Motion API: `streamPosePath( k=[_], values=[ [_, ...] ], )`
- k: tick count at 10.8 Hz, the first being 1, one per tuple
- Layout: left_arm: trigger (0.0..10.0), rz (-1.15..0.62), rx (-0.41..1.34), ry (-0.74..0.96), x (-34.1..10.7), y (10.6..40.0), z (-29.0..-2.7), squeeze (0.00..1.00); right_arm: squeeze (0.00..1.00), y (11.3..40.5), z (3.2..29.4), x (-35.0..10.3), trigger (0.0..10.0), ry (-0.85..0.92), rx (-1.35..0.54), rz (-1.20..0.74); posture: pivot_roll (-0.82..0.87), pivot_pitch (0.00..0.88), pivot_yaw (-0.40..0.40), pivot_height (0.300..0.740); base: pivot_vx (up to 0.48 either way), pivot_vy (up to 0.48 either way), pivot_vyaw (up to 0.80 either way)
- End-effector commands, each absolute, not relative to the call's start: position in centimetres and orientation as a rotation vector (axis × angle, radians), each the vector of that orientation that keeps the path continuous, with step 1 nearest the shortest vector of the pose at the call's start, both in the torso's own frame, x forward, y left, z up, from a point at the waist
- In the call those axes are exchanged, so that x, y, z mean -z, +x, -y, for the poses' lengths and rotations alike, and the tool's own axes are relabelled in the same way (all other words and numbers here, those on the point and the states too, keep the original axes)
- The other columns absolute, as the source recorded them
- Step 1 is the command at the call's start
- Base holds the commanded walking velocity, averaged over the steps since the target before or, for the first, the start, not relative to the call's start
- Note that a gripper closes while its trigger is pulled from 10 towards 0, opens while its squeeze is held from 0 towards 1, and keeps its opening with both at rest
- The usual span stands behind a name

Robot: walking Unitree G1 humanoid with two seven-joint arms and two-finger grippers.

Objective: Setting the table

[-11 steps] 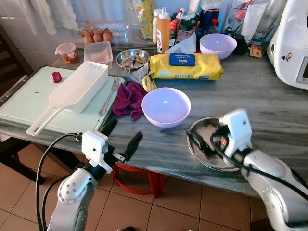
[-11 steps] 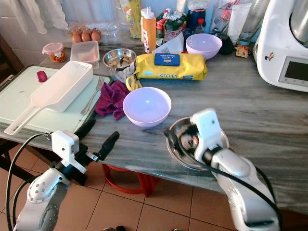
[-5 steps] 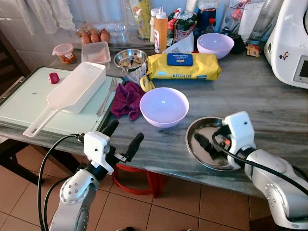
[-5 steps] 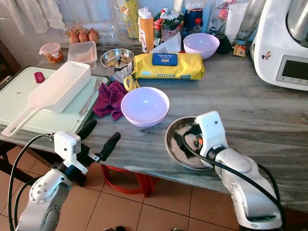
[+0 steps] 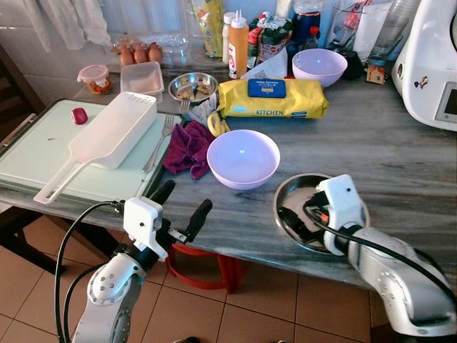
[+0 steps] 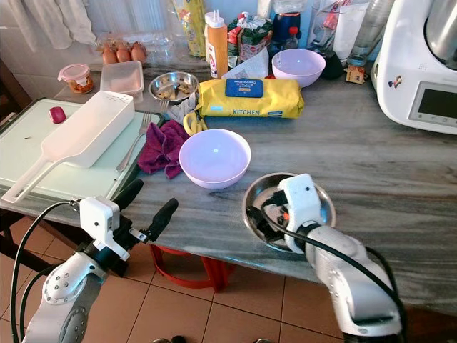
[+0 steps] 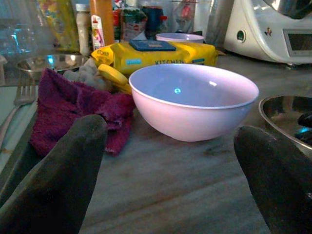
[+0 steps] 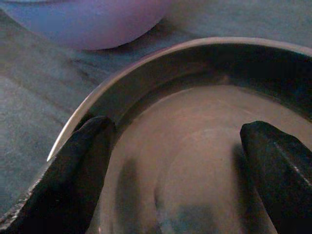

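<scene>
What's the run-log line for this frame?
right gripper: open, inside steel plate | left gripper: open, idle at counter edge | lilac bowl: beside plate

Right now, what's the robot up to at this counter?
The robot stands at a grey marble counter, working on table setting. Its right gripper is open and lowered into a shallow steel plate near the counter's front edge, fingers spread over the plate's inside without gripping it. The left gripper hovers open off the counter's edge, pointing toward a lilac bowl beside a purple cloth.
</scene>
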State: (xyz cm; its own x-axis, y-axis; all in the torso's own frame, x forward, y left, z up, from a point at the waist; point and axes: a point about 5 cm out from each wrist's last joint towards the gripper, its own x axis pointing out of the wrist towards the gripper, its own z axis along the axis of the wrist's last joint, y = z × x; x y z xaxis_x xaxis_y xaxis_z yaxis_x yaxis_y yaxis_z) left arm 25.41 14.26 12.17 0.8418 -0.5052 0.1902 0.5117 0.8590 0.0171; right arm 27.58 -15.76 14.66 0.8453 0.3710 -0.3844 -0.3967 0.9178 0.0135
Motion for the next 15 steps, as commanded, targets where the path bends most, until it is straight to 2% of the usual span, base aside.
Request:
streamPosePath(
  k=[1,10,13,15],
  values=[
    [10.0,0.177,0.535,-0.025,-11.8,25.1,-14.5,0.00,0.87,27.8,15.5,-14.3,10.0,-0.046,-0.406,-0.408,-0.11,0.177,0.057,0.740,0.000,0.000,0.00],
    [10.0,0.179,0.532,-0.022,-12.0,25.0,-14.4,0.00,0.87,29.5,14.2,-14.2,10.0,-0.003,-0.422,-0.373,-0.09,0.176,0.060,0.740,0.000,0.000,0.00],
    [10.0,0.178,0.530,-0.024,-12.0,25.1,-14.3,0.00,0.87,29.2,13.4,-14.5,10.0,0.023,-0.477,-0.364,-0.09,0.174,0.055,0.740,0.000,0.000,0.00],
    [10.0,0.178,0.529,-0.026,-11.9,25.1,-14.2,0.00,0.87,29.1,13.7,-14.6,10.0,0.016,-0.466,-0.360,-0.10,0.173,0.051,0.740,0.000,0.000,0.00]
  ],
)
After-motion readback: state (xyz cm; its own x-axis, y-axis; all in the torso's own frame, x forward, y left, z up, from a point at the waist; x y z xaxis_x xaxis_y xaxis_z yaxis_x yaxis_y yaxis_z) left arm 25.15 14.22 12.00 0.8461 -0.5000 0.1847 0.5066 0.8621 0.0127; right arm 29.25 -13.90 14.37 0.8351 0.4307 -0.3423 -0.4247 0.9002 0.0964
